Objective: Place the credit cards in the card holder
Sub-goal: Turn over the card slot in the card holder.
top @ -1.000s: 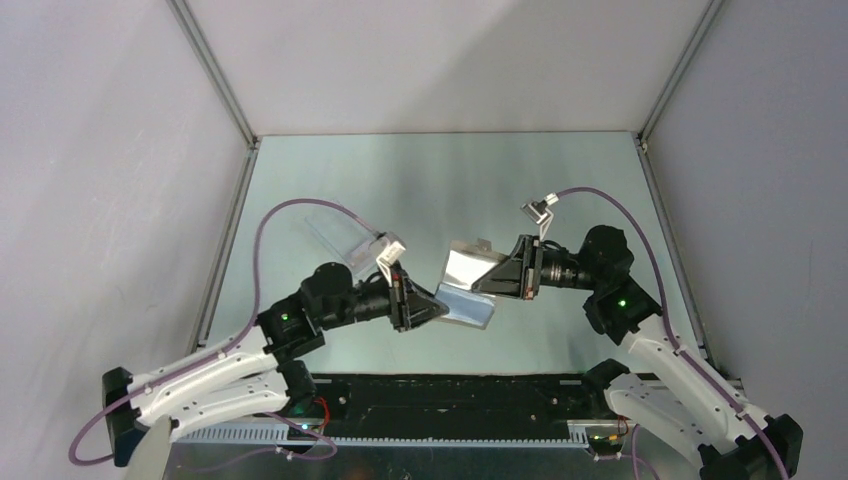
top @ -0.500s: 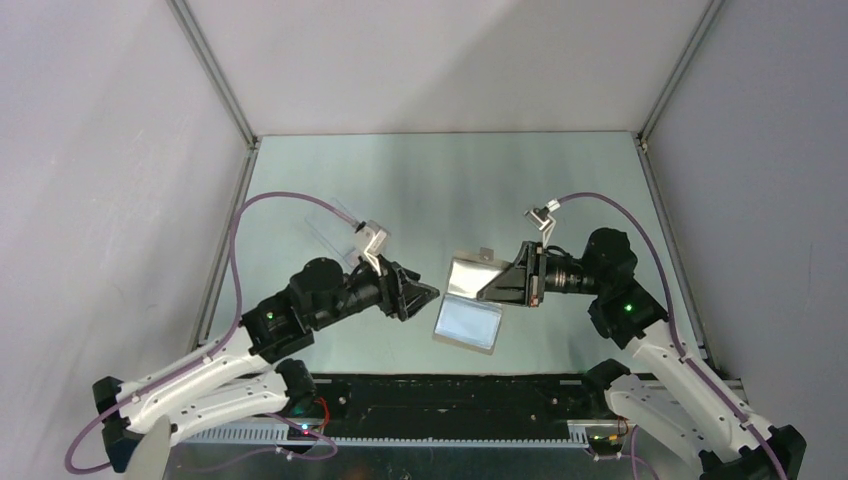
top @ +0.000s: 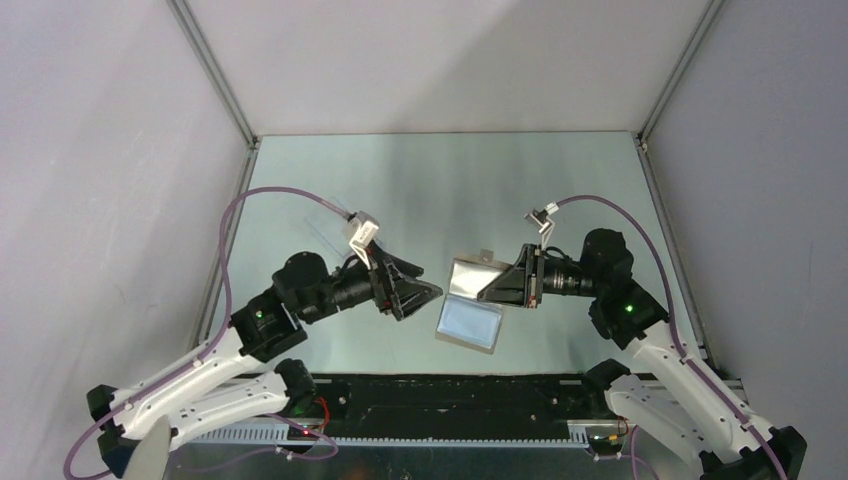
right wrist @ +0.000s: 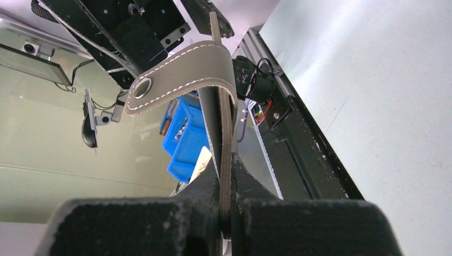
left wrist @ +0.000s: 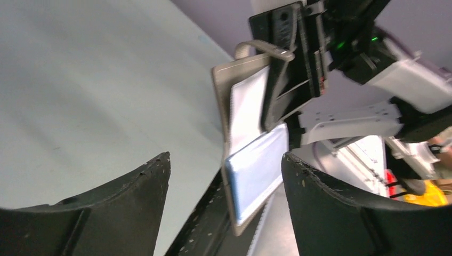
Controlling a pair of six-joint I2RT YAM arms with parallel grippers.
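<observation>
Centre of the top view: the right gripper (top: 486,290) is clenched on the upper flap of the opened card holder (top: 470,322) and appears to hold it clear of the worktop (top: 440,190). The pale-blue-lined lower flap drops toward the frame bottom. The left gripper (top: 420,297) sits just left of it, jaws released and empty, tips aimed right at the wallet's inner face. The holder's long axis runs top to bottom, slightly tilted, w/ the fold across the middle. The right arm has it, and the left is near but not touching. In the right wrist view the snap tab (right wrist: 181,72) curls over the pinched edge. No credit cards are plainly seen. A whitish panel inside the upper flap in the left wrist view could be a card or lining, can't tell. The clear plastic box (top: 326,234), upper left, is faint and partly behind the cable.
</observation>
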